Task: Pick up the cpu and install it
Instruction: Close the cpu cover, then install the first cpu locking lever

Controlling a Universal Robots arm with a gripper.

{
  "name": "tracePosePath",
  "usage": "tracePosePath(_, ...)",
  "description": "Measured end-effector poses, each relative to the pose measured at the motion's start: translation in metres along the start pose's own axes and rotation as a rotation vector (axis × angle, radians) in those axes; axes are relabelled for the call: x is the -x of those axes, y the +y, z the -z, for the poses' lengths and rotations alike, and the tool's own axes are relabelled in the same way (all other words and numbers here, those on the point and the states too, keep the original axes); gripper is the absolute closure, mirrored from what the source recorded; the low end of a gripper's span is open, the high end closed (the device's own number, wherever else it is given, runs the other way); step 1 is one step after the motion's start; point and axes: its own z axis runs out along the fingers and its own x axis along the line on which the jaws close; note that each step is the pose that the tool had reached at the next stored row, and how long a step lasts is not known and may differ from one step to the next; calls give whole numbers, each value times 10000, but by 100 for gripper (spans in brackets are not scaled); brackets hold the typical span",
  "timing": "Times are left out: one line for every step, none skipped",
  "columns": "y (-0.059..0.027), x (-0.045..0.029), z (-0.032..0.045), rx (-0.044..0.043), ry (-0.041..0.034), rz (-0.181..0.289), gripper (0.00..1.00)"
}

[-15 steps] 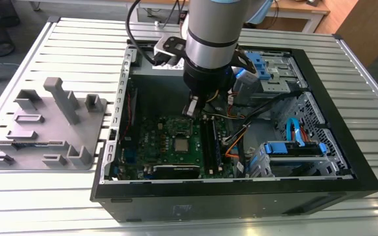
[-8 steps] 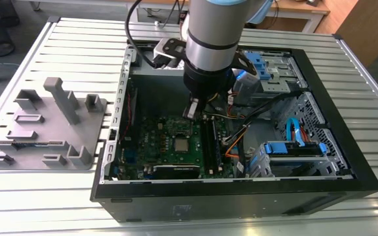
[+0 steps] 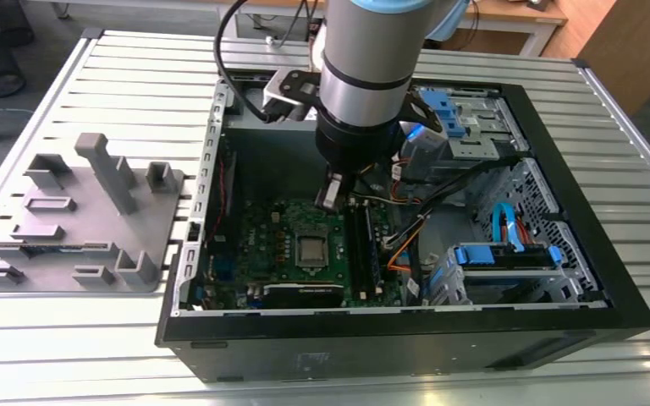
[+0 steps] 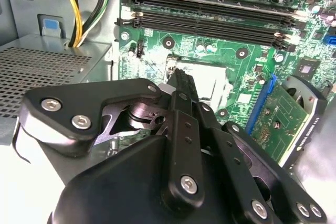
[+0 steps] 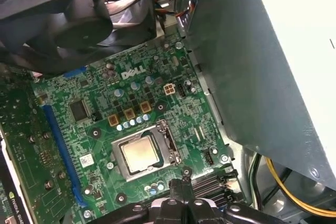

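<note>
One robot arm reaches into an open computer case (image 3: 596, 279) on a slatted table (image 3: 65, 338). Its gripper (image 3: 333, 196) hovers above the green motherboard (image 3: 268, 245), fingers closed together and empty. Its target, the cpu (image 5: 139, 153), lies flat in the motherboard's socket (image 5: 170, 145), just beside the fingertips.

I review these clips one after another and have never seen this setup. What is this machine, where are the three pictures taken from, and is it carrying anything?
It is a single robot arm reaching down into an open computer case that lies on a slatted metal table. The exterior view looks on from off the arm; both wrist views ride near the arm's wrist and look down at the green motherboard. The gripper hangs just above the board. The cpu already sits in its socket, as the first wrist view shows. A grey fixture plate lies beside the case. Whether the jaws hold anything cannot be told.
</note>
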Motion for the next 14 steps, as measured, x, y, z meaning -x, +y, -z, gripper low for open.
tracePosePath(-1,-2,0,1,1,15,89)
tracePosePath(-2,-4,0,1,1,31,89)
tracePosePath(-3,-5,0,2,1,45,89)
tracePosePath(-3,-5,0,2,1,55,89)
tracePosePath(-3,-5,0,2,1,59,89)
tracePosePath(-3,-6,0,3,3,89,89)
tracePosePath(-3,-6,0,4,3,116,89)
tracePosePath(-3,-6,0,4,3,116,89)
tracePosePath(-3,-6,0,4,3,116,89)
tracePosePath(-3,-6,0,4,3,116,89)
tracePosePath(-3,-6,0,4,4,116,89)
tracePosePath(-3,-6,0,4,3,116,89)
tracePosePath(-3,-6,0,4,3,117,89)
tracePosePath(-3,-6,0,4,3,117,89)
